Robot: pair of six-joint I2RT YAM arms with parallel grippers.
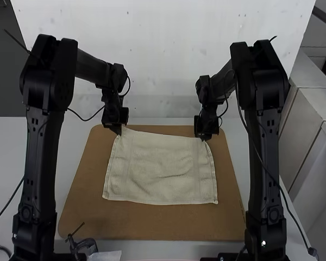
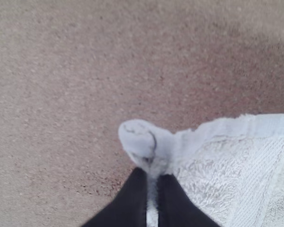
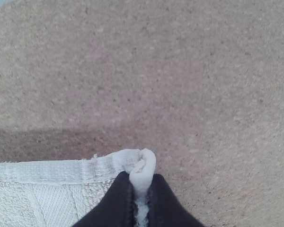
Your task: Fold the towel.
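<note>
The cream towel lies spread on a brown board, its far edge pulled up toward both grippers. At its far left corner is my left gripper; at the far right corner is my right gripper. In the left wrist view, the left gripper is shut on a pinched corner of the towel, a bit of hem sticking out past the tips. The right wrist view has the right gripper shut on another corner of the towel, also bunched between the fingers.
The brown board extends around the towel on a white table. A small black clamp-like object sits at the near left edge beside a white piece. Behind the board stands a white wall.
</note>
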